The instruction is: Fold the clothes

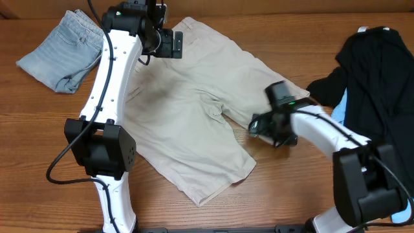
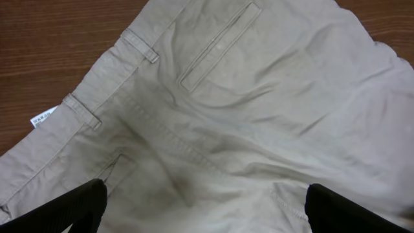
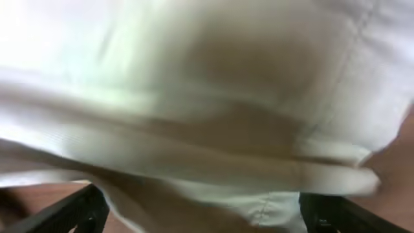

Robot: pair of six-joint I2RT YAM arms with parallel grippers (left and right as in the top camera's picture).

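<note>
1. Closest to the robot's side, one leg of the khaki shorts (image 1: 194, 123) reaches toward the front edge of the tabletop (image 1: 39, 142), with its hem loose on the wood.
2. Slightly farther back, the right end effector (image 1: 266, 127) sits low at the hem of the other leg, close to the crotch. Its wrist view is blurred, but the fingers (image 3: 71, 210) stand wide apart. Pale cloth lies between them and is not clamped.
3. Across the middle of the tabletop the shorts lie spread open and creased around the crotch seam. The waistband (image 2: 97, 84) is turned toward the far left.
4. Beyond that, the left end effector (image 1: 169, 44) hangs above the waistband end, jaws wide and empty. Its camera shows a belt loop (image 2: 84, 110), a welt pocket (image 2: 220, 45) that suggests the back faces up, and a small white tag (image 2: 43, 118) at the edge.
5. The cotton looks light, limp and not fragile. A pinch on a single layer would probably drag and wrinkle it.
   - Better holds are the firmer doubled edges: the waistband beside a loop, and the hem corners.
   - Both layers should be taken together.
6. Farthest off, a light-blue denim garment (image 1: 61, 52) lies at the far left. A black garment (image 1: 381, 71) with a light-blue piece (image 1: 341, 110) beneath it lies along the right. Both are apart from the shorts.
</note>
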